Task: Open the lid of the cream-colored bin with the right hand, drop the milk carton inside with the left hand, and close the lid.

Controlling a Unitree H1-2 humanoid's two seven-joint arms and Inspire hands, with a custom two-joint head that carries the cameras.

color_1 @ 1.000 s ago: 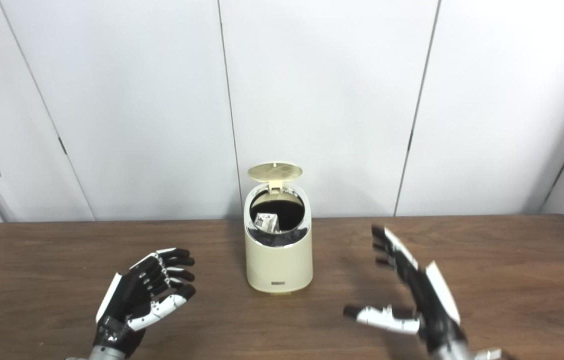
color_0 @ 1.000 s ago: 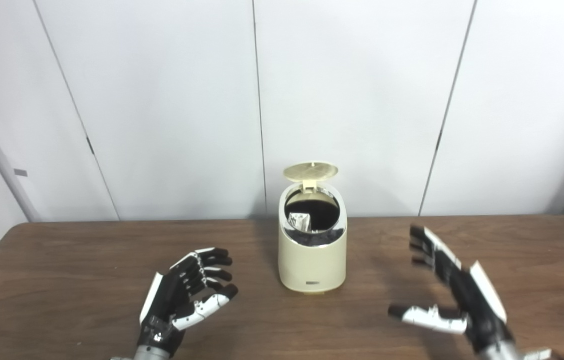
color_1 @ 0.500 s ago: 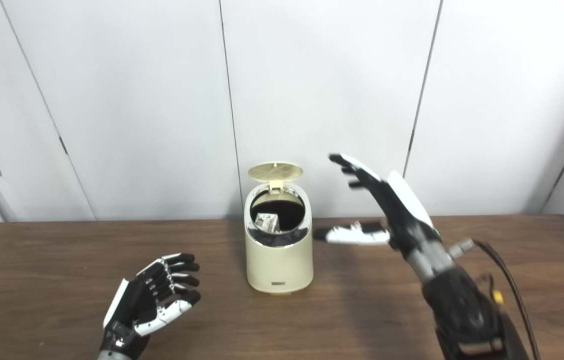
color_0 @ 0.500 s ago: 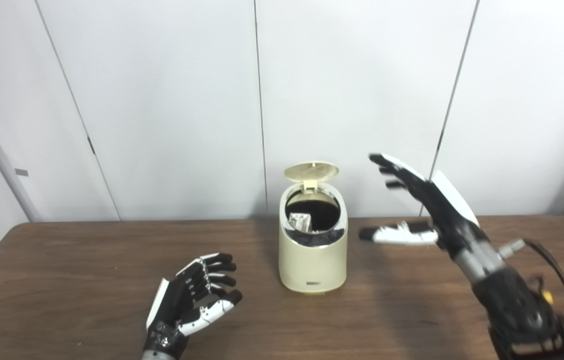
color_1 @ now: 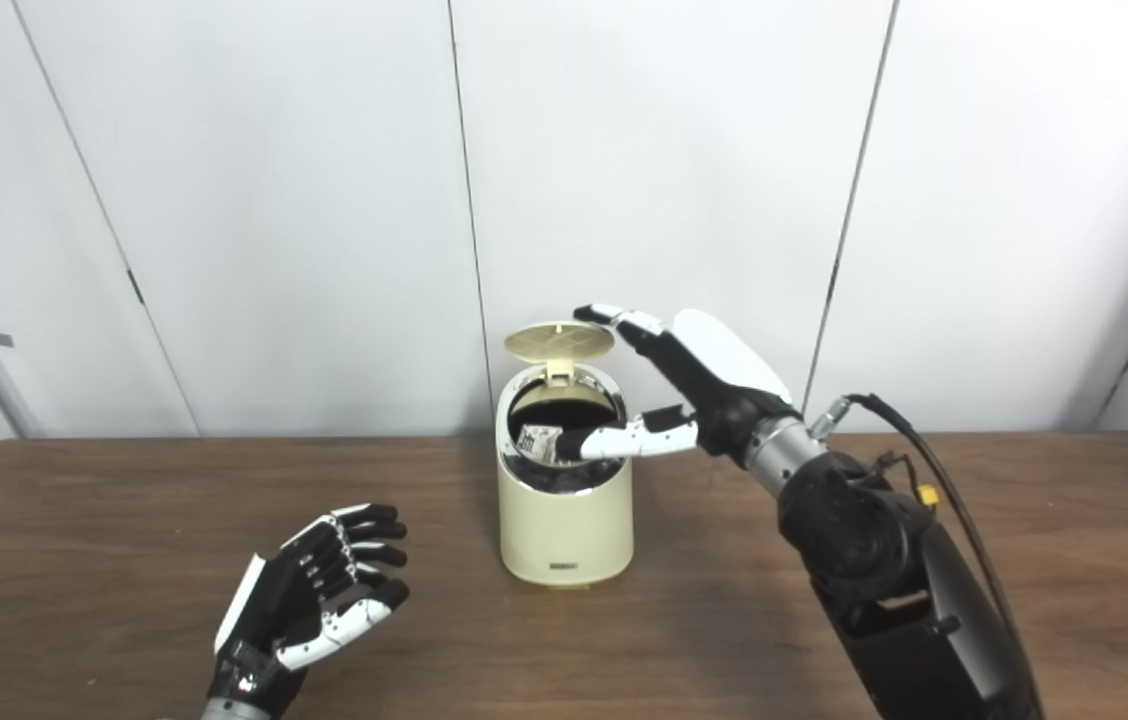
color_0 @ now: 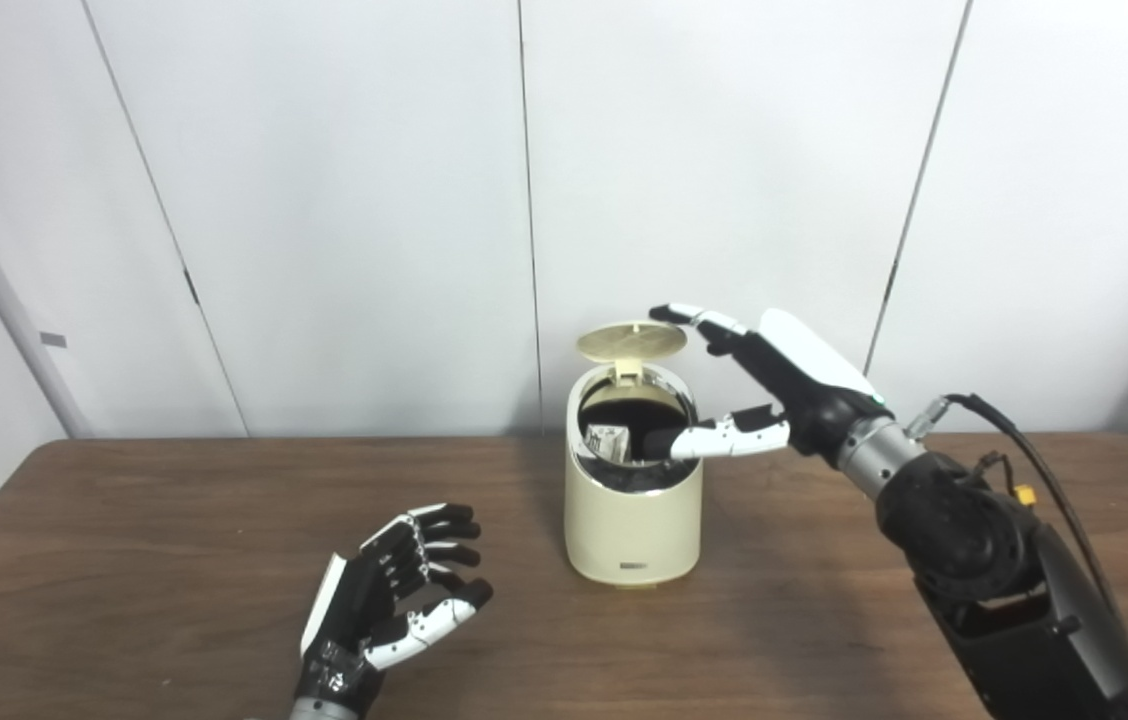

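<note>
The right hand [color_0: 784, 385] has gone up to the raised round lid [color_0: 630, 341] of the cream-colored plastic bin [color_0: 634, 510], fingers [color_0: 699, 318] spread, holding nothing. The small white milk carton [color_0: 608, 441] is already inside, so closing is next. The left hand [color_0: 389, 600] waits w/ fingers apart, empty, over the brown wooden surface [color_0: 124, 560].

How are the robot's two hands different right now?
The right hand is raised beside the bin, fingertips by the open lid; the left hand sits low over the table, away from the bin. The right hand reaches forward; the left curls with its palm facing inward. Both are open and empty.
</note>
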